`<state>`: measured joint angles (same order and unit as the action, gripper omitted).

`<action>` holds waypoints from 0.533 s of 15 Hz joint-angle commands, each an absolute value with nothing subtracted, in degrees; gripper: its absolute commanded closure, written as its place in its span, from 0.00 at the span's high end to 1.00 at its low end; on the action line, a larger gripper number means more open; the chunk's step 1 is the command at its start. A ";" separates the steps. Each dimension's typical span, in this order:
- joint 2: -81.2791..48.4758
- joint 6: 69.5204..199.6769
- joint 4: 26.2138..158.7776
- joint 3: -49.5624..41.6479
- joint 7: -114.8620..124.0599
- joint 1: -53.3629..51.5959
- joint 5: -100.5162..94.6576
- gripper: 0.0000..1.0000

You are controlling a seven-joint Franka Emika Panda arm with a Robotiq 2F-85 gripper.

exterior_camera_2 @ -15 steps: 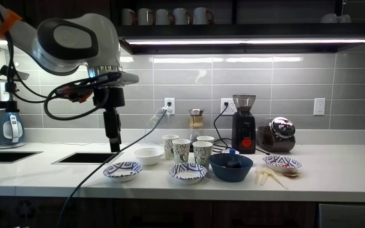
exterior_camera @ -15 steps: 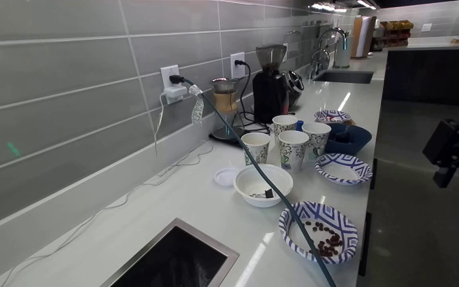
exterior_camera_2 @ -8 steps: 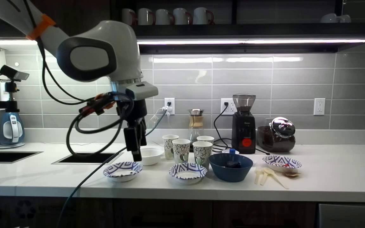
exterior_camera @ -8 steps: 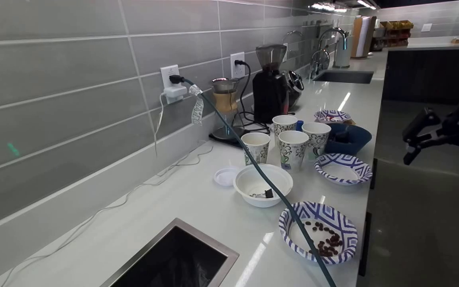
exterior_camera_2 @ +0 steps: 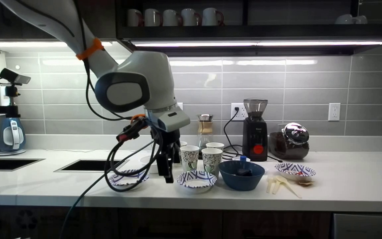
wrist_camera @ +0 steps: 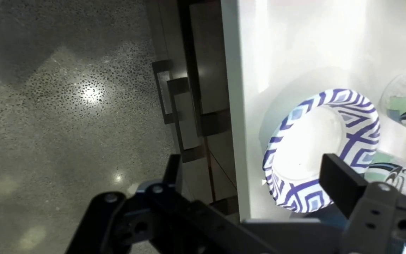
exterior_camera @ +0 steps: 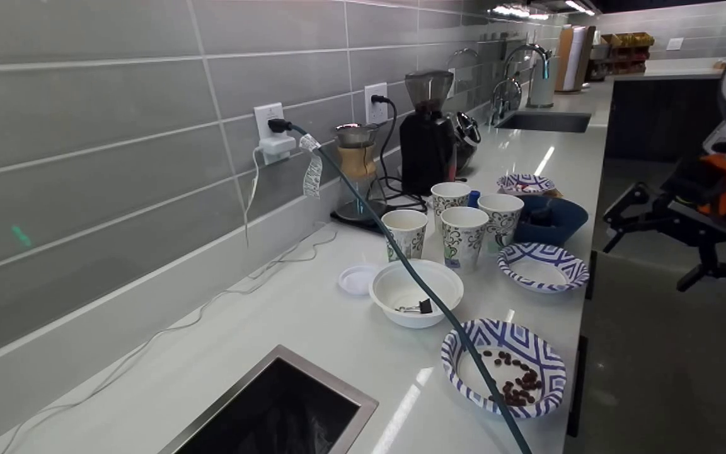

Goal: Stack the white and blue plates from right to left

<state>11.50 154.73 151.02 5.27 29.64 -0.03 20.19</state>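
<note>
Three patterned blue-and-white plates stand on the counter. The near plate (exterior_camera: pixel 530 340) holds coffee beans; it also shows behind cables in an exterior view (exterior_camera_2: pixel 124 180). The middle plate (exterior_camera: pixel 542 271) looks empty, and it also shows in an exterior view (exterior_camera_2: pixel 196 179) and in the wrist view (wrist_camera: pixel 308 141). The far plate (exterior_camera_2: pixel 295 169) has small red bits in it. My gripper (wrist_camera: pixel 254 160) is open and empty, above and beside the middle plate. In the wrist view one finger (wrist_camera: pixel 342 183) overlaps that plate's rim; the other is over the floor side of the counter edge. Contact cannot be seen.
Several paper cups (exterior_camera: pixel 464 236) stand behind the middle plate. A dark blue bowl (exterior_camera_2: pixel 241 177) is beside it, with spoons (exterior_camera_2: pixel 282 182) farther along. A white bowl (exterior_camera: pixel 391 293) holds a clip. A green cord (exterior_camera: pixel 448 312) hangs across the near plate in an exterior view.
The arm and gripper have moved along the counter toward the middle plate and lower, and the gripper has turned. The plates, cups and bowls have not moved.
</note>
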 commanded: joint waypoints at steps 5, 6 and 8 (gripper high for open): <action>-2.05 158.75 142.14 3.98 27.56 -1.58 25.51 0.76; -3.10 159.34 141.43 4.12 27.13 -1.66 26.49 0.66; -5.05 160.53 140.17 4.31 26.62 -1.78 27.30 0.53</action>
